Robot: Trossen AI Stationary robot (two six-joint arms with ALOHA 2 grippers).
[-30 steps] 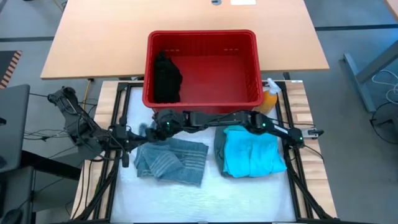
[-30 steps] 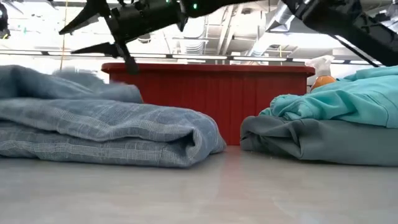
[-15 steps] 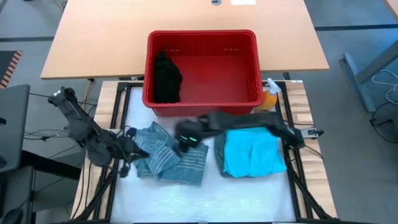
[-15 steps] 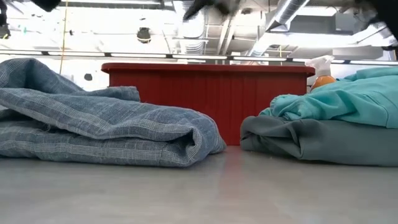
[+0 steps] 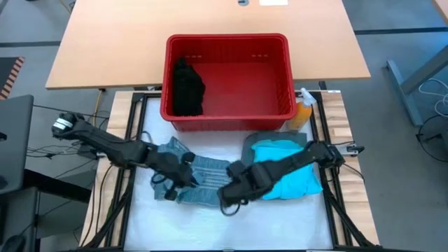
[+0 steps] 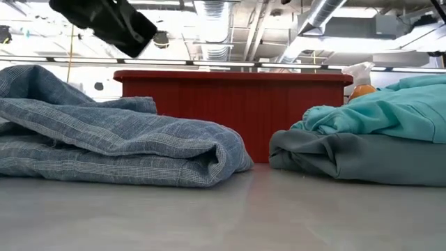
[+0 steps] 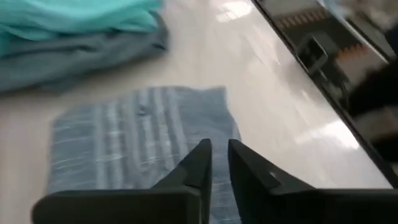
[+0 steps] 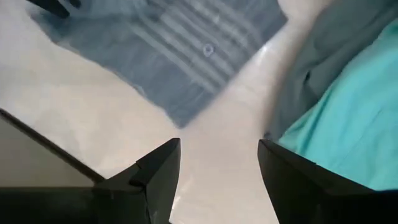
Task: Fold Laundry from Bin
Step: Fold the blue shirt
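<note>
As it lies now, the striped cloth (image 5: 208, 171): folded on the table (image 5: 210, 225) in front of the bin (image 5: 227, 38), left of the folded pile. Its left side sits humped higher than the right in the low view.
Change in the cloth: a second ago I saw it lying flatter; the left part has since been pushed up into a ridge.
Change in the arms: both were high by the bin's front wall a second ago; now the left is lower and the right has moved sideways, one at each side of the cloth.
What I take from it: I judge I am squaring up this fold, not starting a new garment. The cloth looks close to done.
Left gripper (image 7: 216, 146): over the cloth's left half. Fingers nearly together, only a slit between them, nothing in it. I cannot tell if the tips touch the fabric.
Right gripper (image 8: 217, 149): at the cloth's front right corner, over bare table between the cloth and the pile. Fingers stand wide, wider than a second ago, and hold nothing.
Folded pile: teal garment (image 5: 288, 171) on top of the grey-green one (image 5: 260, 140), right of the cloth, apart from it.
Still in the bin: one black garment (image 5: 187, 87) against the left wall. I count that as the work left.
Beside the bin: an orange spray bottle (image 5: 302, 112) at its right front corner.
</note>
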